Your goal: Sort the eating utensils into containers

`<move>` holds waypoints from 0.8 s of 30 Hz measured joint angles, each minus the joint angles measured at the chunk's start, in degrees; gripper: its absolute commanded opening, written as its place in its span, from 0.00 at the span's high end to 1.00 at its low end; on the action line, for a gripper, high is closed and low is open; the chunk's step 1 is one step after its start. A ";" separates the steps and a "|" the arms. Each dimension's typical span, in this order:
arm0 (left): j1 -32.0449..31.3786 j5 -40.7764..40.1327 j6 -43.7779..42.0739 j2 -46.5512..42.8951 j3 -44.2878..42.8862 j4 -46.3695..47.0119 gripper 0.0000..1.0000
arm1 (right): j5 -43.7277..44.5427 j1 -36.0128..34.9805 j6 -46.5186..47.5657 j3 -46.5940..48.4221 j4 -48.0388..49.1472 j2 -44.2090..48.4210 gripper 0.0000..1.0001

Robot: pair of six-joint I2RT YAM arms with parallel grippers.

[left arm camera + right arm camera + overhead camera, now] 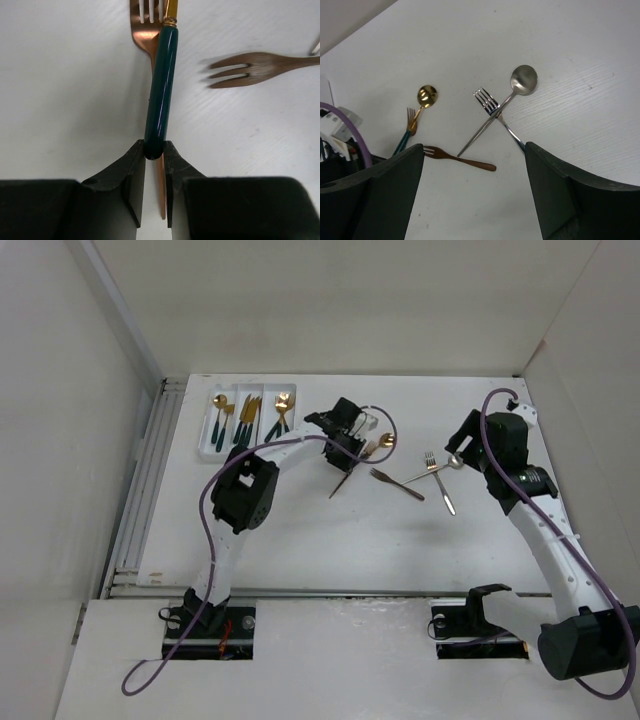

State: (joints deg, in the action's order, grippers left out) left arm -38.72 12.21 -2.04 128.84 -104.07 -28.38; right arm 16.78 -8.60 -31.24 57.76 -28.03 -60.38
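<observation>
My left gripper [345, 447] is shut on the dark green handle [161, 95] of a gold spoon [426, 96], at the handle's end [155, 150]. A copper fork [145, 35] lies under that spoon. A brown fork [397, 484] lies to the right, also in the left wrist view [260, 67]. A silver spoon [520, 82] and a silver fork [487, 102] lie crossed near my right gripper [462, 448], which is open and empty above the table [475, 150]. The white three-compartment tray [205, 435] at the back left holds several gold utensils [248, 418].
White walls enclose the table on the left, back and right. A metal rail [140, 490] runs along the table's left edge. The left arm's purple cable [385, 420] loops above the gold spoon.
</observation>
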 measured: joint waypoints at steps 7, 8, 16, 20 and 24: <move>4.57 -1.33 0.90 -5.95 0.61 -1.62 1.00 | -0.04 0.00 0.04 1.38 0.20 -0.90 0.13; 4.63 -1.36 0.98 -6.58 0.61 -1.57 1.00 | -0.07 0.00 0.09 1.62 0.28 -1.31 0.13; 4.31 -1.16 1.09 -7.41 0.63 -1.75 1.00 | -0.31 0.00 0.20 3.08 0.57 -3.78 0.13; 4.63 -1.03 1.46 -7.41 0.61 -1.88 1.00 | -0.33 0.00 0.20 3.50 0.61 -3.82 0.13; 5.90 -0.76 2.36 -7.43 0.55 -1.60 1.00 | -0.55 0.00 0.17 3.58 0.63 -3.87 0.13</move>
State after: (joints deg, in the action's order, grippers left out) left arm -32.82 11.44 0.32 121.40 -103.53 -29.98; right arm 16.23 -8.60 -31.07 61.34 -27.40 -64.25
